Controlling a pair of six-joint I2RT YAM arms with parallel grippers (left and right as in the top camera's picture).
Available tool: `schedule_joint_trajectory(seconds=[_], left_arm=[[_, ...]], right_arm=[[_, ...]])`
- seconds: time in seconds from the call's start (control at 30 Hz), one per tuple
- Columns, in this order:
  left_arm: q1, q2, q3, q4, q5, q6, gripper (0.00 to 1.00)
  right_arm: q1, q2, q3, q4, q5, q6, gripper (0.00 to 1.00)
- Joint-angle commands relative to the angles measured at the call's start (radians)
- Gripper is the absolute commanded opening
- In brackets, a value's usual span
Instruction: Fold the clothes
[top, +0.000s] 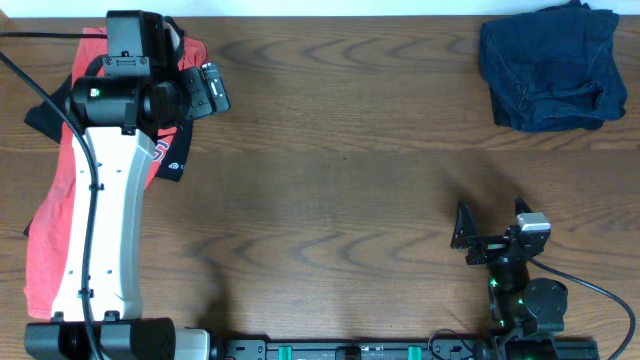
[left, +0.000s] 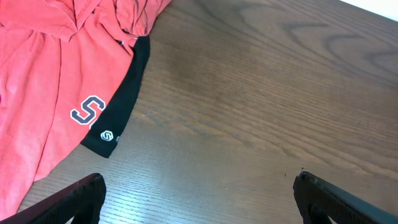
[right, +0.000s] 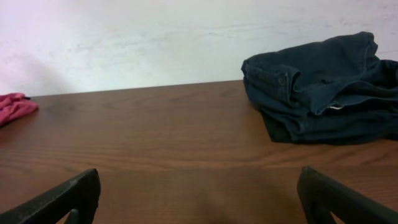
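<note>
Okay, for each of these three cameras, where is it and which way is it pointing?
Overhead: fixed above the table, looking straight down; both arms show, the left arm over the red shirt, the right arm lower right.
Left wrist: on that arm, angled down at the shirt's black hem; the left claw, open, fills the bottom corners.
Right wrist: low, facing across the table to the wall and blue garment; the right claw, open, shows below.
Shared: all three show the red shirt.

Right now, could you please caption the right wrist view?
Right hand open over the wood table; dark blue garment ahead right, red garment at far left.
</note>
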Motion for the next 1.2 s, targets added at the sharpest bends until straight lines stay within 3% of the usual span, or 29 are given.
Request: schedule_joint_trajectory(seconds=[0.0,0.47,0.63,0.97,1.17], left_arm=[[0.004,0.011,-0.003,-0.002,-0.009,0.013,0.98],[0.004,-0.026,-0.005,-0.024,-0.052,0.013,0.98],[0.002,-0.127,-0.073,0.133,-0.062,0.010,0.98],[0.033,-0.513,-0.576,0.599,-0.109,0.009,0.98],[0.059,-0.749,-0.892,0.778,-0.105,0.009,0.98]], right_arm=[[-0.010,-0.007,-0.002,-0.004,-0.001,-0.014,0.99],[-0.010,-0.007,-0.002,-0.004,-0.001,-0.014,0.99],[-0.010,-0.007,-0.002,-0.004,-0.001,-0.014,0.99],[-0.010,-0.007,-0.002,-0.004,-0.001,-0.014,0.99],[-0.010,-0.007,-0.002,-0.005,-0.001,-0.014,0.99]])
